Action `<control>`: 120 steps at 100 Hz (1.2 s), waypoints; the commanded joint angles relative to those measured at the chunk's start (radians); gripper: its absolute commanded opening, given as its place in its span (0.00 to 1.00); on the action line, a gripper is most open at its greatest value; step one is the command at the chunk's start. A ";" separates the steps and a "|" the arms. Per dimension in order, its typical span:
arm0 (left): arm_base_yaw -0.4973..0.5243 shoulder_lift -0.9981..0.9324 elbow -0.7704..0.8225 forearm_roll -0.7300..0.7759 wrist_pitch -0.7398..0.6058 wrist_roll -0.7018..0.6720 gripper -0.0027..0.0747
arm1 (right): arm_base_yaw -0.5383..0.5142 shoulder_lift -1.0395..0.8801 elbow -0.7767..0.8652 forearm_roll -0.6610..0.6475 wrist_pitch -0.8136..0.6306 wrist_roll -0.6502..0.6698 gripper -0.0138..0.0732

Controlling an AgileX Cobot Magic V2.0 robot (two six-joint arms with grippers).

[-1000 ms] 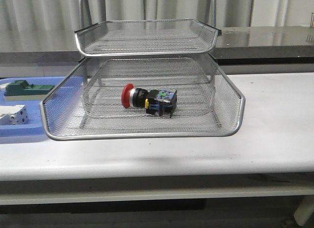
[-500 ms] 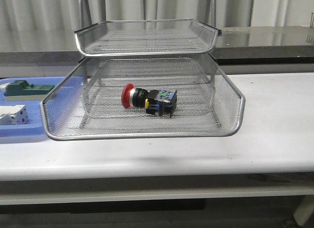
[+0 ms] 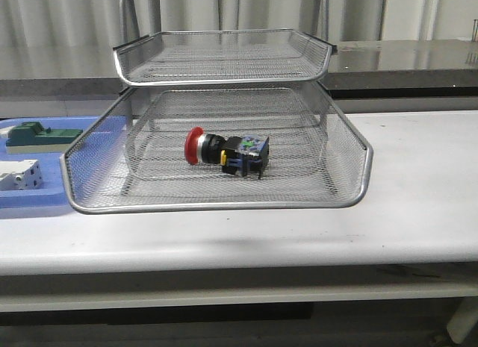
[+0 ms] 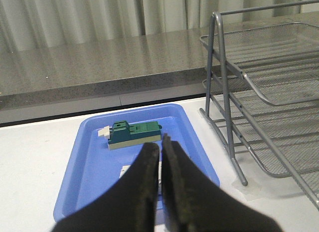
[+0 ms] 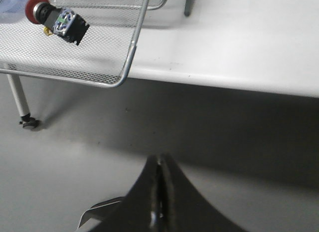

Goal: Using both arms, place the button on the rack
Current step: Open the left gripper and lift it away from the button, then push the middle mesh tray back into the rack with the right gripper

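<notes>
The button (image 3: 225, 152) lies on its side in the pulled-out lower tier of the silver wire rack (image 3: 351, 199), red head to the left. It also shows in the right wrist view (image 5: 56, 18). Neither arm shows in the front view. My left gripper (image 4: 160, 148) is shut and empty, hovering in front of the blue tray beside the rack's frame (image 4: 227, 112). My right gripper (image 5: 160, 164) is shut and empty, above and in front of the table's edge, well away from the rack's tier (image 5: 127, 67).
A blue plastic tray (image 3: 45, 201) sits left of the rack with a green block (image 3: 41, 136) and a white-grey block (image 3: 19, 175) in it. The green block (image 4: 134, 133) lies just beyond my left fingers. A table leg with caster (image 5: 22, 110) stands on the floor.
</notes>
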 commanded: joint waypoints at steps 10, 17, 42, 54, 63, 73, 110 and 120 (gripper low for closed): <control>0.003 0.003 -0.026 -0.008 -0.072 -0.010 0.04 | 0.034 0.163 -0.028 0.127 -0.100 -0.074 0.09; 0.003 0.003 -0.026 -0.008 -0.072 -0.010 0.04 | 0.065 0.227 -0.029 0.152 -0.124 -0.103 0.09; 0.003 0.003 -0.026 -0.008 -0.072 -0.010 0.04 | 0.226 0.447 -0.076 0.159 -0.224 -0.108 0.09; 0.003 0.003 -0.026 -0.008 -0.072 -0.010 0.04 | 0.303 0.543 -0.106 0.159 -0.273 -0.108 0.09; 0.003 0.003 -0.026 -0.008 -0.072 -0.010 0.04 | 0.356 0.613 -0.133 0.157 -0.286 -0.108 0.09; 0.003 0.003 -0.026 -0.008 -0.072 -0.010 0.04 | 0.413 0.682 -0.165 0.149 -0.300 -0.108 0.09; 0.003 0.003 -0.026 -0.008 -0.072 -0.010 0.04 | 0.537 0.902 -0.270 0.058 -0.338 -0.108 0.09; 0.003 0.003 -0.026 -0.008 -0.072 -0.010 0.04 | 0.553 0.945 -0.304 0.013 -0.338 -0.108 0.09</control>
